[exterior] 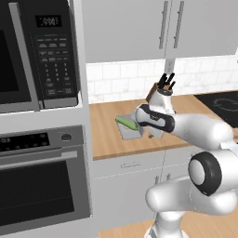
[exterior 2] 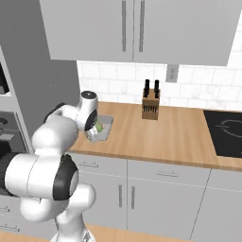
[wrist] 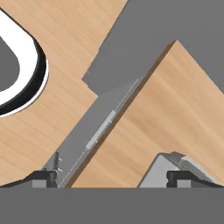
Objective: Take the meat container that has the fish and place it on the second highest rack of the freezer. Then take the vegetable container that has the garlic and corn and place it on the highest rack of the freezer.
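On the wooden counter (exterior: 109, 135) lies the light-grey vegetable container (exterior: 126, 130) with green corn (exterior: 126, 123); the claw (wrist: 112, 178) gapes wide, empty.

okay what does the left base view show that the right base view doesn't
Left base view alone: the microwave and the black oven stacked at left. Right base view alone: more of the cooktop. Both: the wooden counter, the knife block, and the vegetable container with the corn, partly behind the arm.

No readable text: microwave (exterior: 56, 51) display and oven (exterior: 42, 181) panel markings too blurred
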You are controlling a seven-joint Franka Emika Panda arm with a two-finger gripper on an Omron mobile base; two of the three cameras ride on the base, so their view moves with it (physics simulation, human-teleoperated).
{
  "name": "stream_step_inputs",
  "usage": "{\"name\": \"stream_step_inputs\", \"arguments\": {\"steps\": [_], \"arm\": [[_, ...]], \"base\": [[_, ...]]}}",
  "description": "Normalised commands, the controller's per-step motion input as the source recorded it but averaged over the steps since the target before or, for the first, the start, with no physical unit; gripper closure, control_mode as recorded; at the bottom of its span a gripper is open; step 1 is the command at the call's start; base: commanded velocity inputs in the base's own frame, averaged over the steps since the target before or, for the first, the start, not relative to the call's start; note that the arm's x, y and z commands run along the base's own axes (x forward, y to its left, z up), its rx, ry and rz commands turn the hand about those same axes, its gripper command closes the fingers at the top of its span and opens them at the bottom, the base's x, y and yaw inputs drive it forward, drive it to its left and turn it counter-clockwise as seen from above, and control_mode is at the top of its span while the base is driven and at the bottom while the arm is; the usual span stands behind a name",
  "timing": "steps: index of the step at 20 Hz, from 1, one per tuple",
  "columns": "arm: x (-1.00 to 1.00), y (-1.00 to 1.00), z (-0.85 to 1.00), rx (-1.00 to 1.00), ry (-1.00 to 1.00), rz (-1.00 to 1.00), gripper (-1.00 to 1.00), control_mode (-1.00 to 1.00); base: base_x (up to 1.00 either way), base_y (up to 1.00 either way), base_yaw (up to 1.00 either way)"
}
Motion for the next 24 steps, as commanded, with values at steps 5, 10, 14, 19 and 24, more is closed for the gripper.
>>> {"name": "stream_step_inputs", "arguments": {"steps": [5, 10, 14, 19, 24], "arm": [[0.50, 0.00, -0.25, 0.00, 0.10, -0.02, -1.00, -1.00], [0.38, 0.02, -0.29, 0.00, 0.09, -0.03, -1.00, -1.00], [0.28, 0.09, -0.32, 0.00, 0.06, -0.07, -1.00, -1.00], [0.43, 0.10, -0.25, 0.00, 0.06, -0.09, -1.00, -1.00], [0.41, 0.08, -0.30, -0.01, 0.04, -0.11, -1.00, -1.00]], "base": [[0.00, 0.00, 0.00], [0.00, 0.00, 0.00], [0.00, 0.00, 0.00], [0.00, 0.00, 0.00], [0.00, 0.00, 0.00]]}}
